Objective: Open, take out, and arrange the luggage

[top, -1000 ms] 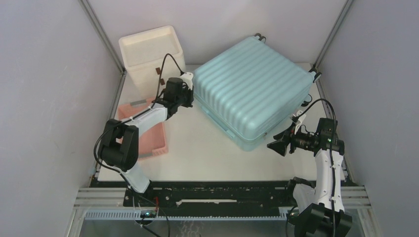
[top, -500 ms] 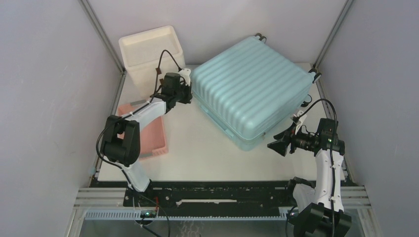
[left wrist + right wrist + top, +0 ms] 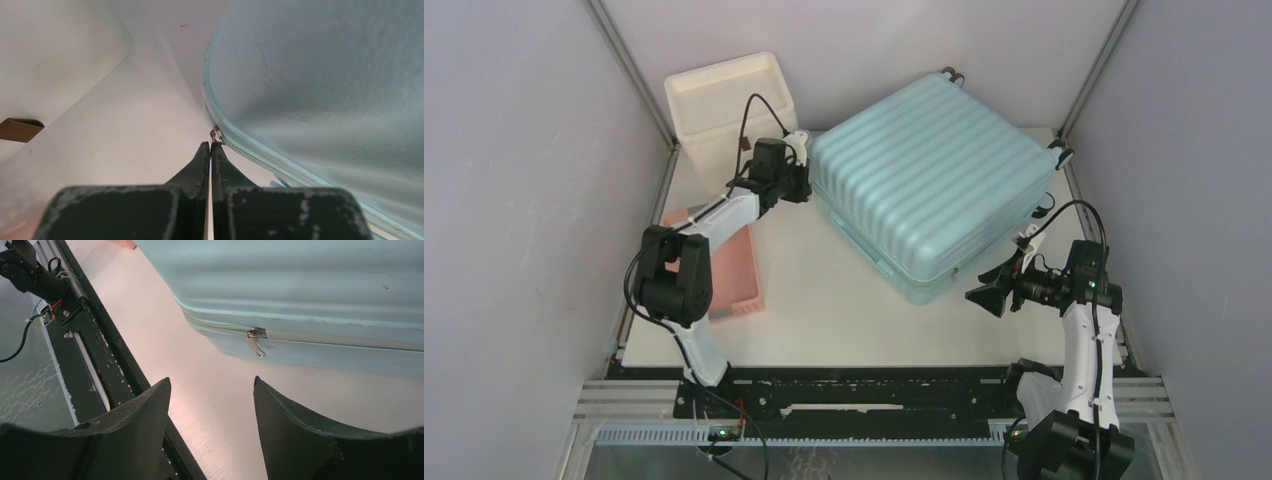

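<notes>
Bright, even light; soft shadows

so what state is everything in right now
luggage, lying flat, lid down
left hand, shut, tips at corner zipper pull
right hand, open, empty, facing side zipper pull
white box, upright, top open
pink basket, upright, partly under left arm

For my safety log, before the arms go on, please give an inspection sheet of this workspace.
Surface: white table; spills: nothing seen.
Job's things: suitcase lies flat, lid not lifted.
Clutter: white box and pink basket, left of it.
Grippers: left gripper shut on zip pull; right gripper open, empty.
Cables: left cable and right cable loop above the arms.
Surroundings: grey walls, metal posts.
</notes>
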Controlling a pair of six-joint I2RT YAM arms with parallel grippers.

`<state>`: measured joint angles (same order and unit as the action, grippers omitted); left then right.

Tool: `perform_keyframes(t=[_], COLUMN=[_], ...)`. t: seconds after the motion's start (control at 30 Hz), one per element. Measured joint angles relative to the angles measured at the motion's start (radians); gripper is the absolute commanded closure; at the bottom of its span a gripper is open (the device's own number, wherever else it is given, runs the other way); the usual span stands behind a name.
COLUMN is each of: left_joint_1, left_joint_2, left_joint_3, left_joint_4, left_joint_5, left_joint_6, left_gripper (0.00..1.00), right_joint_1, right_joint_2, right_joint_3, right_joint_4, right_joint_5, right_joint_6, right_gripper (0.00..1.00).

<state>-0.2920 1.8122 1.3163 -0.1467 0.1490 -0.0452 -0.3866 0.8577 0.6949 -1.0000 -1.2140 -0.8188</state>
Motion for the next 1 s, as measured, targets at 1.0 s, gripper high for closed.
perform_keyframes(t=[1.0], left_joint_1=[0.03], left_joint_2=[0.138], left_joint_3=[0.214], left_joint_4=[-0.109], left_joint_5=[-0.032], left_joint_6=[-0.08], left_gripper=[0.77], right_joint_1=[-0.003], right_joint_2=[0.0], right_joint_3=[0.0], right_joint_4=[-0.007], right_joint_5=[-0.012], right_joint_6=[-0.014], right_gripper=[0.29])
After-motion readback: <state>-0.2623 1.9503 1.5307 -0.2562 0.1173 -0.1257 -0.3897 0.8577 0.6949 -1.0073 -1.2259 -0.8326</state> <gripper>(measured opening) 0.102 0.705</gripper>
